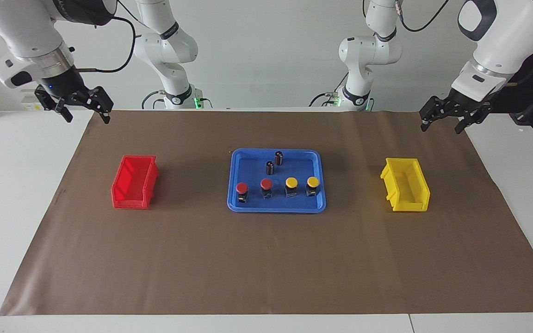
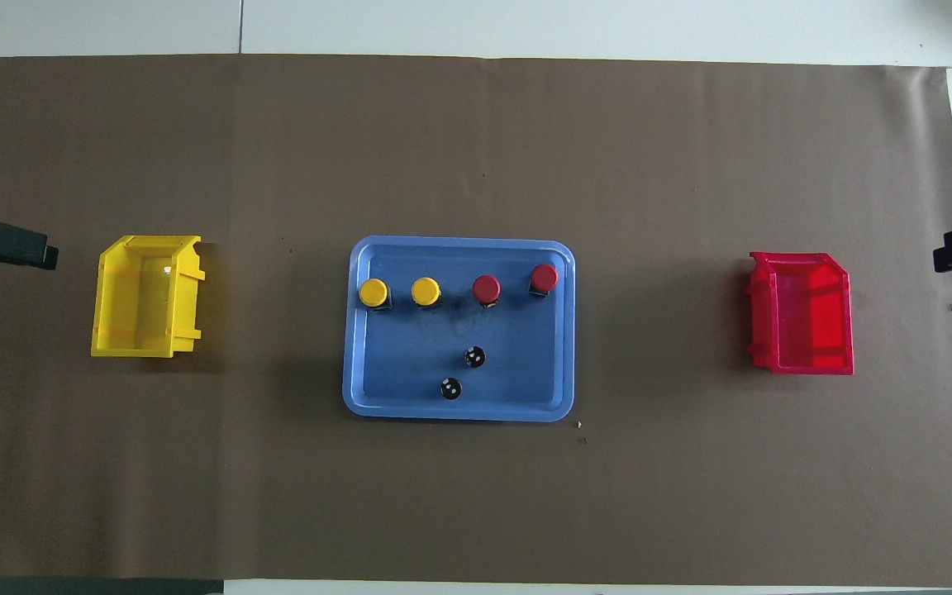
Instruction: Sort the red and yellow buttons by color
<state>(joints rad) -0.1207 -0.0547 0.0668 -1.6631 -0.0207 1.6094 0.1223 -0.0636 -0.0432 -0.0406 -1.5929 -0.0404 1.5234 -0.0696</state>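
Altogether three containers are set on a brown mat (image 1: 266, 259) that is laid over the white table (image 1: 16, 185). Read across the facing view, a red bin (image 1: 134, 181) is placed first, toward the right arm's end; nothing is seen inside it. At the middle a blue tray (image 1: 276, 204) is found, and six things are held in it. Four buttons are lined up in a row on the tray's edge farther from the robots: the first red button (image 1: 242, 190), the second red button (image 1: 266, 187), the first yellow button (image 1: 291, 186) and the second yellow button (image 1: 312, 185), each upright on a black base and apart from its neighbour. Two dark cylinders (image 1: 274, 163) are stood nearer to the robots, close together. A yellow bin (image 1: 405, 184) is placed last, toward the left arm's end, and nothing is seen in it either.

No writing can be read on any of these things.

The right gripper (image 1: 86, 111) is held raised by the middle of the mat's short side, its fingers spread and nothing between them. The left gripper (image 1: 442, 121) is likewise raised by the middle of the opposite short side, fingers spread, nothing gripped. Both arms are kept waiting.
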